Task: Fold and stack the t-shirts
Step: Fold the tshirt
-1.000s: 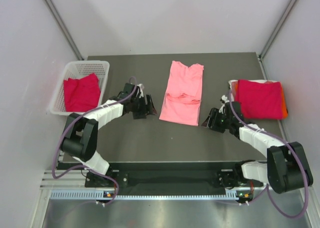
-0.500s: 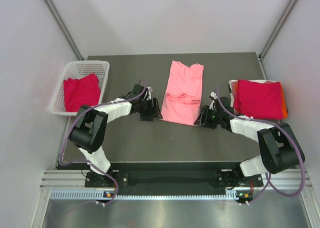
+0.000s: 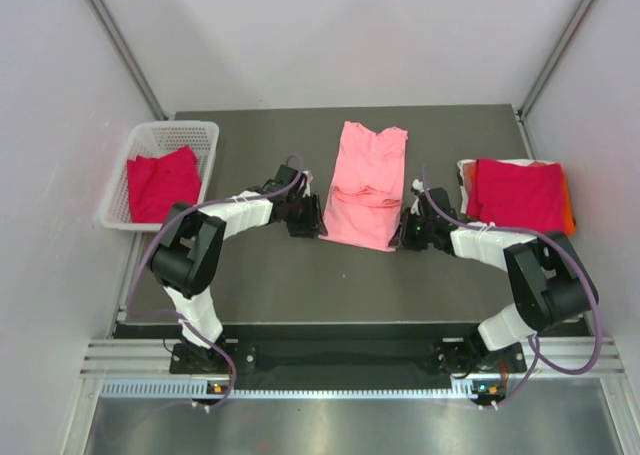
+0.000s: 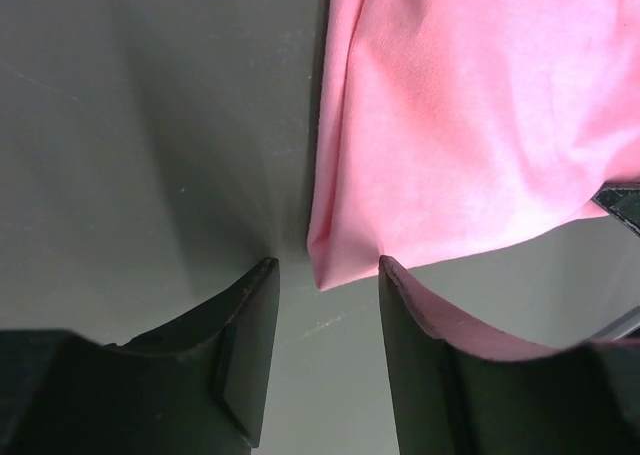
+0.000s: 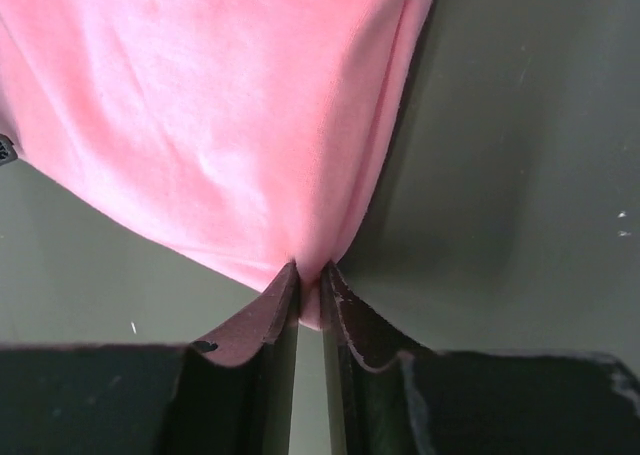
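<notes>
At centre frame in the top view, the salmon-pink t-shirt [image 3: 365, 180] lies flat on the dark table [image 3: 300, 285]. The left gripper [image 4: 328, 267] is closing, its fingers [image 4: 245, 345] straddling the shirt's lower-left corner. The right gripper [image 5: 310, 273] is clenched on the lower-right corner. A folded crimson stack [image 3: 518, 197] sits at right; a crimson tee [image 3: 160, 183] lies inside the white basket [image 3: 170, 130] at upper left
</notes>
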